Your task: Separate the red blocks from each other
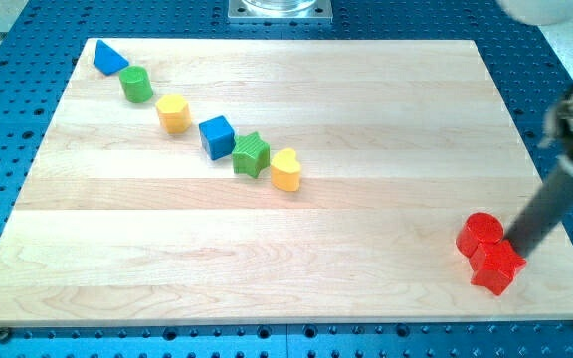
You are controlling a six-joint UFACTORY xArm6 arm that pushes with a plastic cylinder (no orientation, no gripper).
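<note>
Two red blocks sit touching near the view's bottom right: a red cylinder (479, 233) and, just below and right of it, a red star (496, 268). My dark rod comes down from the view's right edge. My tip (512, 246) rests against the two blocks on their right side, at the seam where they meet, just right of the cylinder and above the star.
A diagonal row of blocks runs from the view's top left toward the middle: blue triangle (108, 58), green cylinder (136, 85), yellow block (173, 112), blue cube (217, 136), green star (251, 154), yellow heart (286, 169). The wooden board's right edge (555, 229) is close to the red blocks.
</note>
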